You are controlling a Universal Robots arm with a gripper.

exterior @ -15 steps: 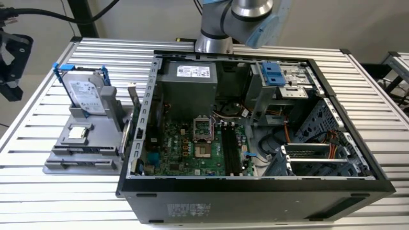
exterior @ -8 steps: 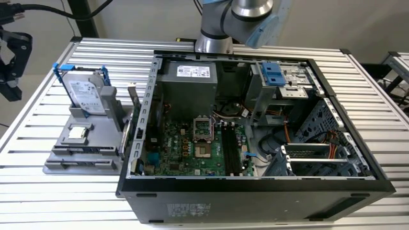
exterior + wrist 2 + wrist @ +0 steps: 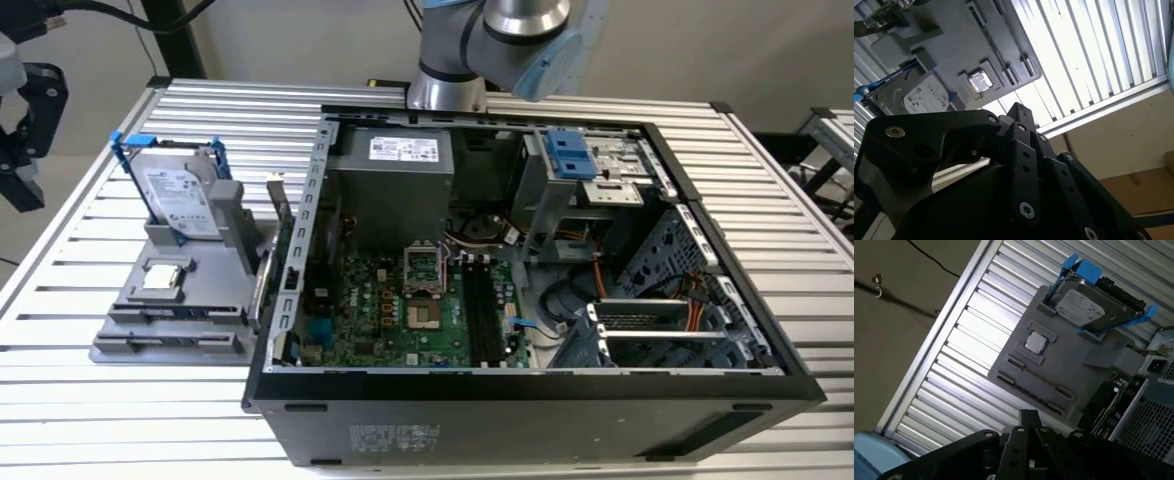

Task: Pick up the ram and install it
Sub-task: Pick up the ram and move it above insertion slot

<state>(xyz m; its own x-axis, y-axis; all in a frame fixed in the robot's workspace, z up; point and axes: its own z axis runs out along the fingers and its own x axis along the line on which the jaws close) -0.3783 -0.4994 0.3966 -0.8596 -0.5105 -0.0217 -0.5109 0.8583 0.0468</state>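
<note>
Above the slatted surface (image 3: 954,365), the black claw (image 3: 1029,419) hangs short of the grey holder (image 3: 1064,375); it is clenched. The ram (image 3: 1106,402) stands on edge along the holder's front. It is near the small silver chip (image 3: 1035,342) and well apart from the blue-framed hard drive (image 3: 1089,310). Judged from here, a clean pick wants the claw squared to the stick's flat faces, gripping mid-length and clear of the case wall. The first wrist view offers the ram's upper edge; the exterior view adds the motherboard (image 3: 387,310) and its long slots (image 3: 481,300) within the case.
</note>
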